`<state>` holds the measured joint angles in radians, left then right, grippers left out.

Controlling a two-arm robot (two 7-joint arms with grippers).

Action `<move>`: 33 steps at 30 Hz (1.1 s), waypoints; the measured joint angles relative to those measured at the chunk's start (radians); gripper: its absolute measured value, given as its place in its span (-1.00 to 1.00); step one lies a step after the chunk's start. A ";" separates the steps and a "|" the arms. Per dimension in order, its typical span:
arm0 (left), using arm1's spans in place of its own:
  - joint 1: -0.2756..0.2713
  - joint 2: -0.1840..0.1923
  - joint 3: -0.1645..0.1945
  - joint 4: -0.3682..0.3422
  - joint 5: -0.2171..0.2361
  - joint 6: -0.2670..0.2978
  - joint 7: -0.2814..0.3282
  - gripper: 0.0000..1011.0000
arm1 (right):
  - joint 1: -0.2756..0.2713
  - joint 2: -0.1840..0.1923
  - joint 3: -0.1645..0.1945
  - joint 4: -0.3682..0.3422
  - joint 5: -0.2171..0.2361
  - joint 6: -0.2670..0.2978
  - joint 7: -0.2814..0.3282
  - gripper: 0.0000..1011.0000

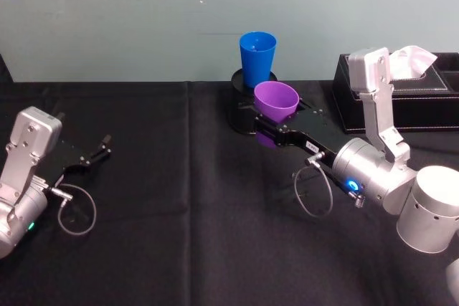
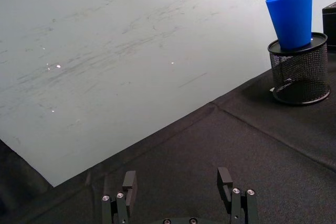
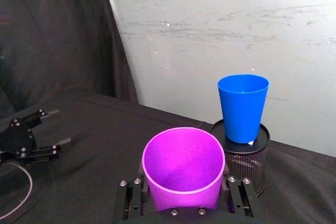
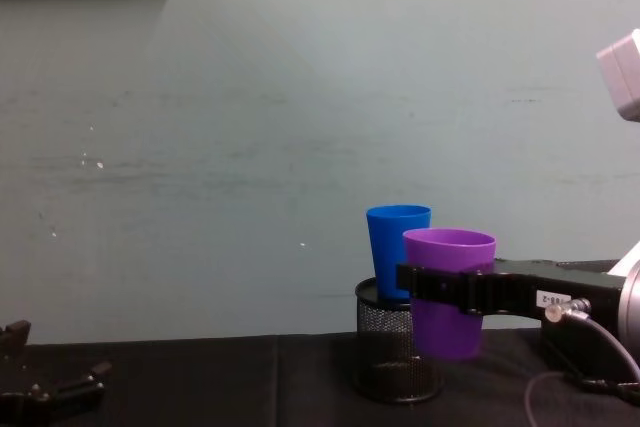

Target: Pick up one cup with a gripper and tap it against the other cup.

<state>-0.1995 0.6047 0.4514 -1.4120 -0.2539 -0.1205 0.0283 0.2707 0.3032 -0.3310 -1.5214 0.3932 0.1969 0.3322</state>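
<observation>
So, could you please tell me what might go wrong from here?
The blue cup stands on its narrow base atop a mesh holder, so a firm tap from the purple cup could knock it off. The right claw grips the tapered purple cup mid-height; a knock might make it slip. The left claw idles open, far left.

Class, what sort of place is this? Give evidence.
Likely a robot lab bench: black-draped table, bare pale wall, right tool gripping a purple cup beside a blue cup, left tool idle, open.
</observation>
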 joint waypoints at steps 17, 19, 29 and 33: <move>0.000 0.000 0.000 0.000 0.000 0.000 0.000 0.98 | 0.000 0.000 0.000 0.000 0.000 0.000 0.000 0.45; 0.000 0.000 0.000 0.000 0.000 0.000 0.000 0.98 | 0.000 0.000 0.000 0.000 0.000 0.000 0.000 0.45; 0.000 0.000 0.000 0.000 0.000 0.000 0.000 0.98 | 0.000 0.000 0.000 0.000 0.000 0.000 0.000 0.45; 0.000 0.000 0.000 0.000 0.000 0.000 0.000 0.98 | 0.000 0.000 0.000 0.000 0.000 0.000 0.000 0.45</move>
<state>-0.1995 0.6047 0.4514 -1.4120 -0.2539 -0.1205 0.0283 0.2707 0.3032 -0.3310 -1.5214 0.3932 0.1970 0.3322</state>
